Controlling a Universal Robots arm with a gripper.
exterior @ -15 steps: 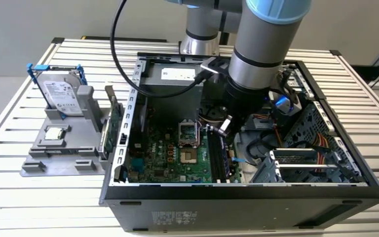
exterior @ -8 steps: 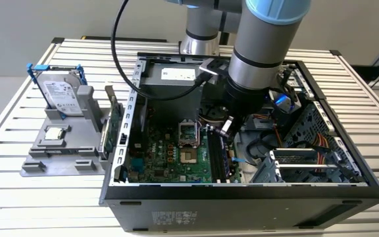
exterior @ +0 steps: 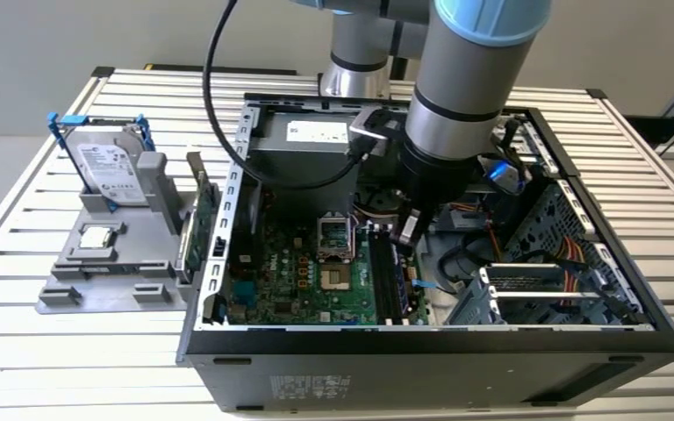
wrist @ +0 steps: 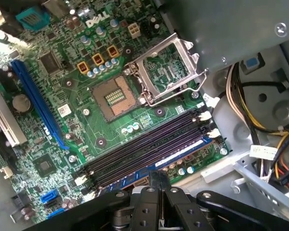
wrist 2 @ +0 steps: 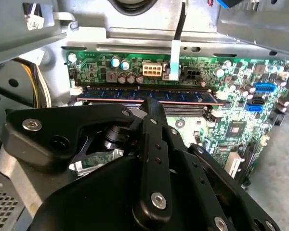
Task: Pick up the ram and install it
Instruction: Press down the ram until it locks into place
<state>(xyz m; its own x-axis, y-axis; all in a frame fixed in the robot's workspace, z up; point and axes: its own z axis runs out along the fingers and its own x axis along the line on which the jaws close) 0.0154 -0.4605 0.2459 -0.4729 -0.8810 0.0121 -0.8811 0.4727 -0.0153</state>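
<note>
My hand (wrist 2: 151,108) is clenched and presses on the ram (wrist 2: 149,95), directly below it; its long axis runs along the slots (wrist: 144,144).

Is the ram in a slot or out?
In: the ram stands on edge in a motherboard slot, tool just above it.

Motherboard (wrist: 135,125) seen green, w/ black memory slots (wrist: 149,147) and a long blue expansion slot (wrist: 36,103). Ram (wrist 2: 149,96) noted dark blue-green w/ row of black chips. Gripper (wrist 2: 151,108) matte black, silver screw heads. Arm (exterior: 472,96) observed grey w/ light-blue joint cap. PC case (exterior: 455,351) black outside, bare grey metal inside. Hard drive (exterior: 112,171) silver, held in blue-clipped frame. Table (exterior: 32,351) white, slatted.
</note>
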